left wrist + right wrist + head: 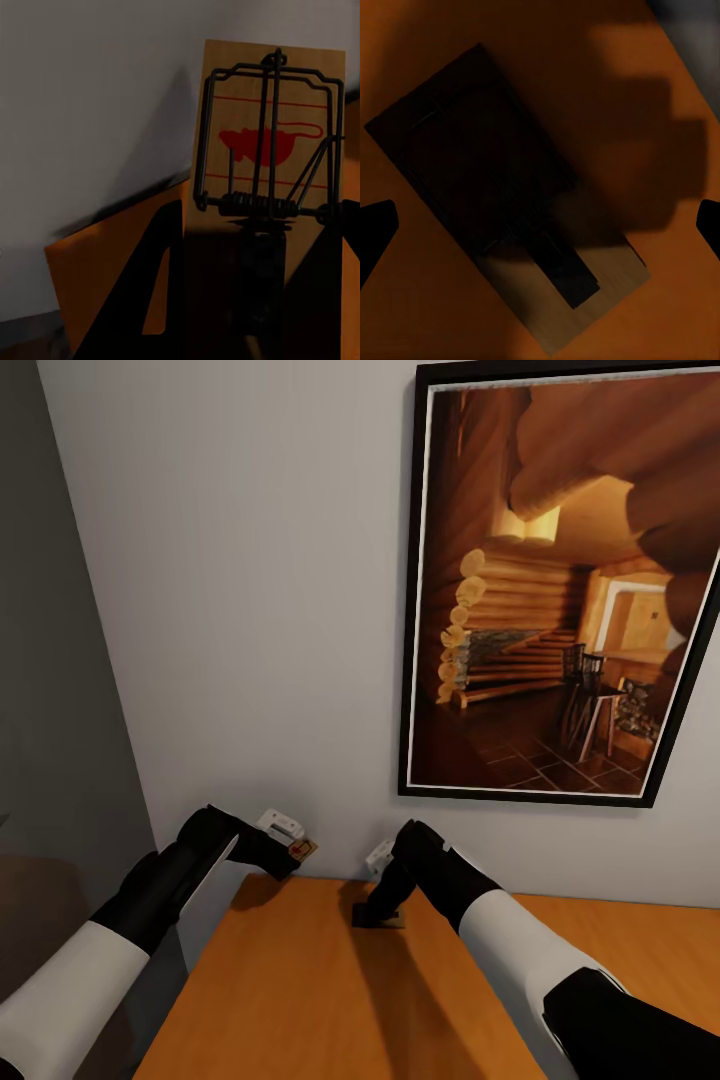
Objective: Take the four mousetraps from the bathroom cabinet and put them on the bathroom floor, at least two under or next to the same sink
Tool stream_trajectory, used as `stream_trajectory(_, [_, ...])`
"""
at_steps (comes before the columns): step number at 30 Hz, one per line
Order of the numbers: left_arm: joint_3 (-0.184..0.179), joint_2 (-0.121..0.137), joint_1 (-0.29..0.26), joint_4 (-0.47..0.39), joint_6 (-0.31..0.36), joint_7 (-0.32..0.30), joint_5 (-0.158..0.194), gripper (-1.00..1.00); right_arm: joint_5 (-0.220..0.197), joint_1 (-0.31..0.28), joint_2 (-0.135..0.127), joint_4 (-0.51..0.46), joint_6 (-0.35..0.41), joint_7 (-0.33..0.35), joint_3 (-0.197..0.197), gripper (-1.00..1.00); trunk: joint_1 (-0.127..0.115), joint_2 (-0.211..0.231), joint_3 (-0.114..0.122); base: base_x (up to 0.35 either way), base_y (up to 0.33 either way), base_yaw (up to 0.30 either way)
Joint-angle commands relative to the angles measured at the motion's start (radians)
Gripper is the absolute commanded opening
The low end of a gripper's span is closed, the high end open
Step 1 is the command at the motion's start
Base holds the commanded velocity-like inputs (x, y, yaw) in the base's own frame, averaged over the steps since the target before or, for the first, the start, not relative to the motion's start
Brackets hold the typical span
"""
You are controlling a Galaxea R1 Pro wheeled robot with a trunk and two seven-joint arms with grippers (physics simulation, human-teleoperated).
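Your left end effector [292,850] is clenched on a mousetrap [303,849], lifted off the cabinet [300,1000] near the top's far left corner, close to the wall [250,610]. The left wrist view adds what the head view can't resolve: the wire spring frame and a red mouse mark [266,142] on the board. Your right end effector [378,915] hangs over a second trap [385,922] lying flat on the top at 12 o'clock; in the right wrist view its fingers [376,225] stand spread, released, either side of the shadowed trap [510,225]. A framed picture [560,590] hangs at 1 o'clock.
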Motion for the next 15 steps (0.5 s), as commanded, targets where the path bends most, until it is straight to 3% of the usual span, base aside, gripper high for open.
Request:
stream_trajectory(1, [-0.002,0.001,-0.001,-0.001,0.003,0.000,-0.001,-1.00,0.010,-0.001,0.000,0.000,0.001,0.009,0.001,1.00,0.000,-0.001,-0.001,0.000,0.000,0.000])
stream_trajectory(15, [-0.002,0.001,-0.001,-0.001,0.003,0.000,-0.001,-1.00,0.007,-0.001,0.000,0.087,-0.068,0.002,-0.001,1.00,0.000,-0.001,-0.001,0.000,0.000,0.000])
